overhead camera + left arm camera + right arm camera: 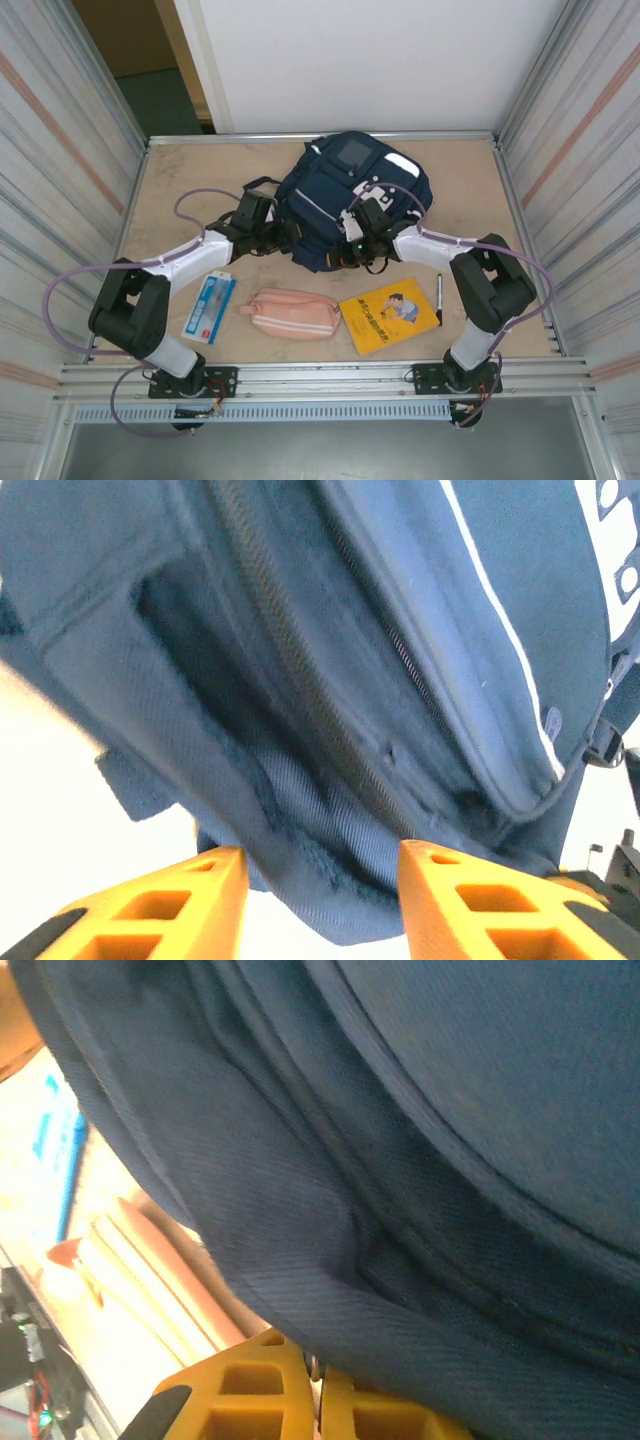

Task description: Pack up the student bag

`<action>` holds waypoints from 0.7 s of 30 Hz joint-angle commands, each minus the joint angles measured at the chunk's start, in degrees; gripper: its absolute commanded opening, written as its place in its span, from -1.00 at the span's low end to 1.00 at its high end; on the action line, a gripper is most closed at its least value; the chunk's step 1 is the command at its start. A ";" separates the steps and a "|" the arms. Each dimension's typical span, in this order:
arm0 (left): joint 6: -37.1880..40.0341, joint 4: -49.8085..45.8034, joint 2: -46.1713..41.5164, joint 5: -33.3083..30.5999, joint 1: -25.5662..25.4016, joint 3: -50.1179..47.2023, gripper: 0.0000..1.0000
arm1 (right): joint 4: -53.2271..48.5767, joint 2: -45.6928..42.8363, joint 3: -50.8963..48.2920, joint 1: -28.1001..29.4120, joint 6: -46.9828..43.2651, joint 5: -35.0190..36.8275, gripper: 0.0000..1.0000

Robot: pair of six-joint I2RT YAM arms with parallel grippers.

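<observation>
Near row, left to right: blue-white packet (208,307), pink pouch (295,313), yellow book (390,313), pen (439,297). Behind them, mid-table: student bag (340,190). Left gripper (320,865) at its left flank, jaws spread, fabric sagging between. Right gripper (318,1360) pinched onto a fold of bag fabric.

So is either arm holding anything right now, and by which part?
The right gripper is shut on the student bag, pinching fabric at its near edge. The left gripper has its jaws open at the bag.
</observation>
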 commanded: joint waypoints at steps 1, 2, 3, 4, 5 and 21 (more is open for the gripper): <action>1.80 -2.12 -4.53 4.77 -0.74 -3.33 -0.04 | 2.15 1.44 -0.23 1.28 1.69 1.08 -0.78; 1.95 -2.35 -5.61 5.63 -0.99 -4.55 -0.03 | 1.67 1.50 0.04 1.36 1.80 0.65 -0.73; 1.98 -2.74 -6.46 5.89 -1.17 -5.46 -0.01 | 1.07 1.20 0.29 1.45 1.82 0.32 -0.68; 2.02 -2.85 -7.51 6.08 -1.59 -6.38 0.01 | 0.31 0.42 0.14 1.45 1.66 0.24 -0.58; 2.34 -2.69 -8.50 6.21 -2.09 -7.31 0.05 | -0.30 -0.79 -0.40 1.51 1.44 0.60 -0.49; 11.64 -2.53 -2.19 -11.18 -19.81 1.23 0.01 | -9.58 -30.92 -12.35 -8.63 -0.62 16.45 0.16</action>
